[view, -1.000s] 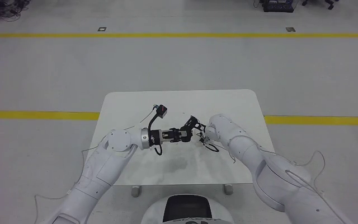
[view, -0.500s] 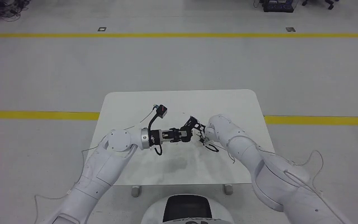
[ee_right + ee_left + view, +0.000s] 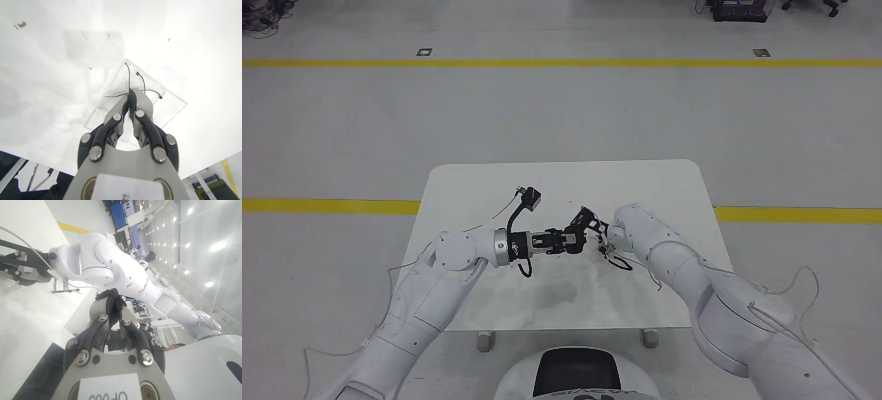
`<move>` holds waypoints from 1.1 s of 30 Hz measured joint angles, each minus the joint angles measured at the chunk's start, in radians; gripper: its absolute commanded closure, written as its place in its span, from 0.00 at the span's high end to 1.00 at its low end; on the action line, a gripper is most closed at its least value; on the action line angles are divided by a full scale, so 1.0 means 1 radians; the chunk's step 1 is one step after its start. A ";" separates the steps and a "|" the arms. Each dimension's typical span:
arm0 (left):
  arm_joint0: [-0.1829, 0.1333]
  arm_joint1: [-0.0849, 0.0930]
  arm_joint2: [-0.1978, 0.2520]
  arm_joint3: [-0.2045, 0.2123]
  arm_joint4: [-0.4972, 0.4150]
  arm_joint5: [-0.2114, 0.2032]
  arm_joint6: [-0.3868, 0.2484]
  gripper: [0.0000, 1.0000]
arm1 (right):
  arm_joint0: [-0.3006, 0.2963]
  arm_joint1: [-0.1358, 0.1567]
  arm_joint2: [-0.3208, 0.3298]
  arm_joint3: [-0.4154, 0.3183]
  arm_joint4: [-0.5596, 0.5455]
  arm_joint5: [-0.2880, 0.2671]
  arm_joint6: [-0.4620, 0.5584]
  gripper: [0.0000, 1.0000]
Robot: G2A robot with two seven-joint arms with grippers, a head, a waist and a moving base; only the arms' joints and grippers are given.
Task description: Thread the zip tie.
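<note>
On my top feed both arms met over the middle of the white, round-cornered table (image 3: 662,180), whose surface was smooth and matte. The right gripper (image 3: 130,92) was clenched. Its grey metal fingers (image 3: 145,102) tapered to blunt tips and were lined with ridged black rubber, and they pinched a thin black zip tie (image 3: 129,77). The tie was a slim, flexible plastic strand. It ran out from the tips in a gentle curve towards one corner of a tray (image 3: 175,103), and a short length trailed back in the gap behind the pads. The tray was shallow and square, of clear glossy acrylic with thick polished edges, and it lay flat on the table beneath that gripper. In it were loose zip ties (image 3: 144,83), equally thin and black, bowed, each ending in a small boxy head. The left gripper (image 3: 113,296) was clenched too, its black pads pressed together between curved grey fingers. It nipped a black strap (image 3: 100,297) whose lumpy end stuck out sideways at the tips, and a hair-thin black line ran back between the linkage bars. I could not tell whether that was the same tie the right gripper held. The two grippers stood close, the left nearly level and the right pointing steeply down, above the table.
</note>
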 measured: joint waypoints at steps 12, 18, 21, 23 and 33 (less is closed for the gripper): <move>0.000 0.000 0.000 0.000 0.000 0.000 0.000 0.00 | -0.002 0.043 0.013 -0.091 -0.005 0.000 -0.004 0.00; 0.000 0.000 0.000 0.000 0.000 0.000 0.000 0.00 | -0.014 0.090 0.022 -0.170 0.018 0.000 0.006 0.00; 0.000 0.000 0.000 0.000 0.000 0.000 0.000 0.00 | -0.021 0.119 0.029 -0.210 0.032 0.000 0.008 0.00; 0.000 0.000 0.000 0.000 0.000 0.000 0.000 0.00 | -0.027 0.143 0.036 -0.241 0.047 0.000 0.002 0.00; 0.000 0.000 0.000 0.000 0.000 0.000 0.000 0.00 | -0.066 0.290 0.046 -0.456 0.116 0.000 -0.022 0.00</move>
